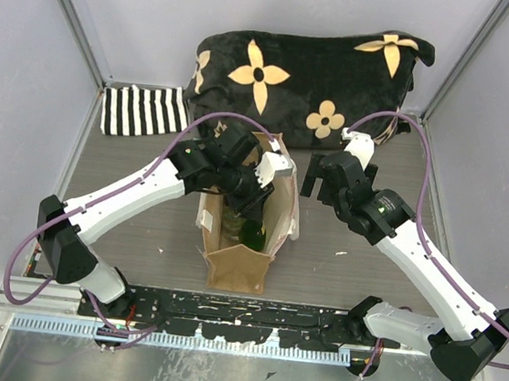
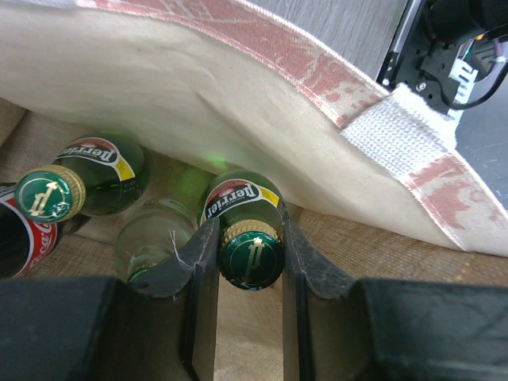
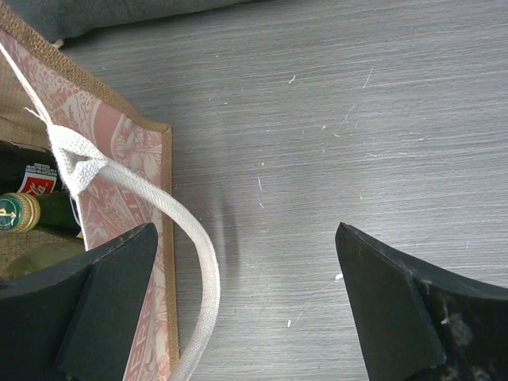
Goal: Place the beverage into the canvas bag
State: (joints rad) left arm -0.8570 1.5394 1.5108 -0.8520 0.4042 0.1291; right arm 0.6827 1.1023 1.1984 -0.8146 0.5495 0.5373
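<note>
The tan canvas bag (image 1: pixel 239 260) stands open mid-table; its cream lining with reddish rim shows in the left wrist view (image 2: pixel 198 95). My left gripper (image 1: pixel 256 189) reaches down into the bag. In the left wrist view the left gripper (image 2: pixel 248 238) is shut on the neck of a green Perrier bottle (image 2: pixel 242 198), which it is lowering into the bag. My right gripper (image 1: pixel 328 176) is open and empty just right of the bag. In the right wrist view the right gripper (image 3: pixel 246 238) hangs over bare table, with the bag's cream handle (image 3: pixel 194 238) next to its left finger.
Inside the bag stand a second Perrier bottle (image 2: pixel 91 176), a clear bottle (image 2: pixel 155 238) and a red-labelled dark bottle (image 2: pixel 20 238). A black flowered cushion (image 1: pixel 305 72) lies behind the bag, a striped cloth (image 1: pixel 144 111) at the back left. Enclosure walls stand on both sides.
</note>
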